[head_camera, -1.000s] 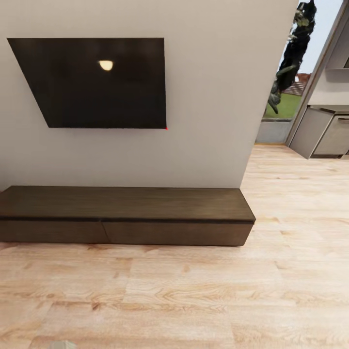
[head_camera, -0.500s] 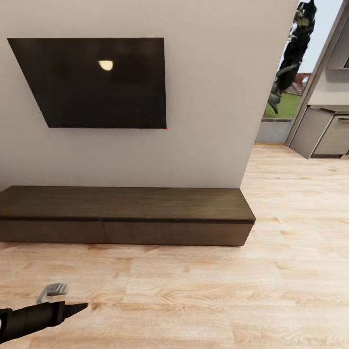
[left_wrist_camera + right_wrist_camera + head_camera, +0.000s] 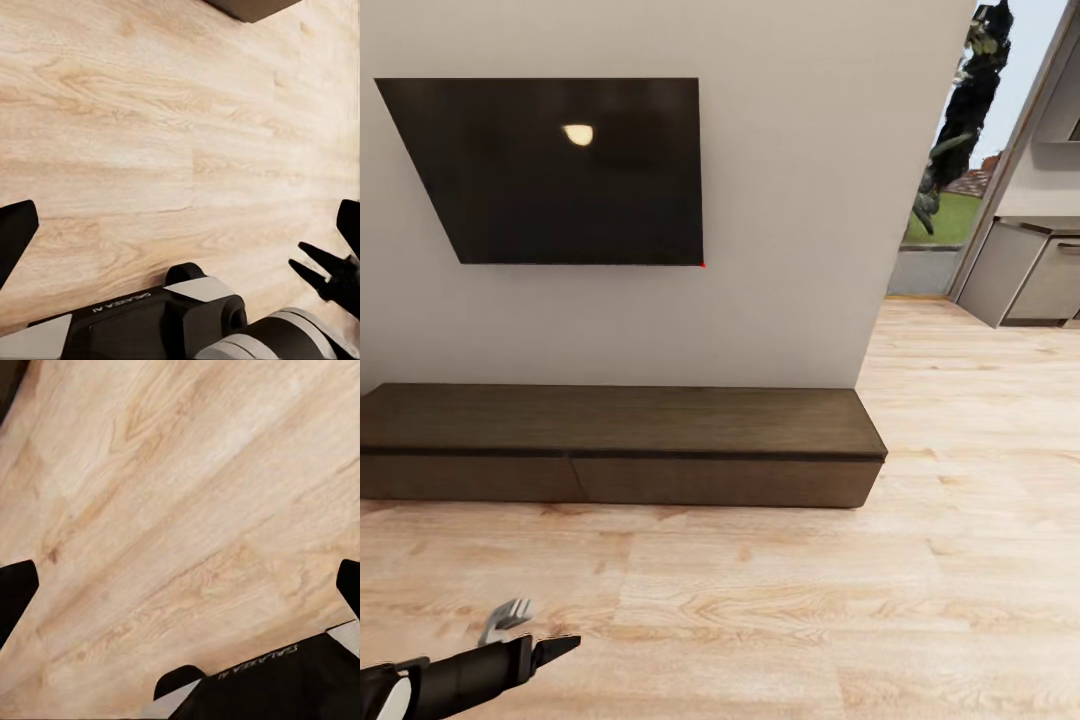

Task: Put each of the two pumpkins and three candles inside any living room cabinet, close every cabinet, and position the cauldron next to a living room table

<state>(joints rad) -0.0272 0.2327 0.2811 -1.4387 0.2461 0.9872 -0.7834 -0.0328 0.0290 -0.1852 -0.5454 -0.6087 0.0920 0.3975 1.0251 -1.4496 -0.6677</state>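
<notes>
Cabinet (image 3: 622, 448) — the long low dark brown unit against the white wall (image 3: 800, 200), at about 12 o'clock from the robot, below the wall-mounted dark screen (image 3: 560, 170). Its flat drawer fronts sit flush, so every compartment in view reads as closed and nothing of the insides shows; what they hold cannot be told. No pumpkin, candle or cauldron lies on its top or on the wooden floor (image 3: 810, 600) before it. Change: the left arm, absent from the head view a second ago, has risen in from about 7 o'clock, and the left gripper (image 3: 520, 625) is now further right than half a second ago, no nearer the cabinet; the camera has not moved. In the left wrist view its two dark fingertips (image 3: 15, 232) stand wide apart over bare floor — open, holding nothing. The right gripper's fingertips (image 3: 15, 585) are likewise spread and empty. Judged meaning: an approach to pull a drawer open, with items yet to be fetched.
</notes>
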